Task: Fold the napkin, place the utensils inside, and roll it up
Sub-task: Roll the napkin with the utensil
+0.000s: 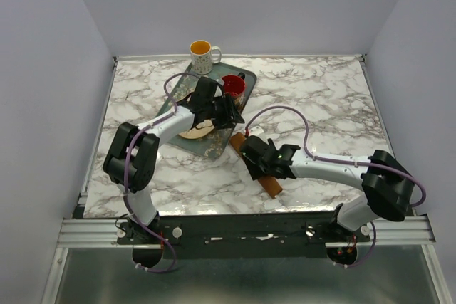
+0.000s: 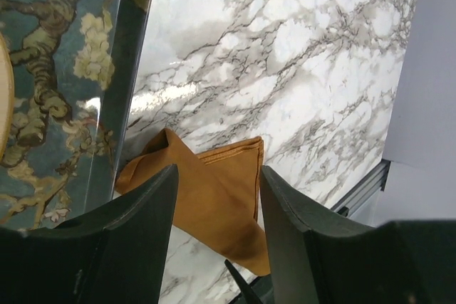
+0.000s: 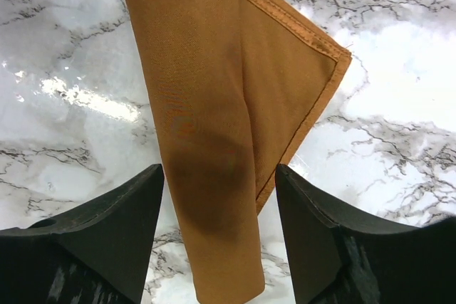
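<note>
Napkin (image 1: 271, 187) is lying on the counter (image 1: 320, 97) as a long narrow folded strip. One end is sitting just beside the near right corner of the tray (image 2: 64, 69), the other reaching toward the counter's near edge, so folding is looking at least partly done. Right gripper (image 3: 217, 176) is hovering directly over the strip, jaws spread, pinching nothing. Left gripper (image 2: 219, 169) is hanging over the tray toward the counter's back edge, left of middle, jaws also spread and empty. Utensils are not showing clearly in any view, so cannot tell where they are lying. Placing them inside and rolling up are looking not yet done.
</note>
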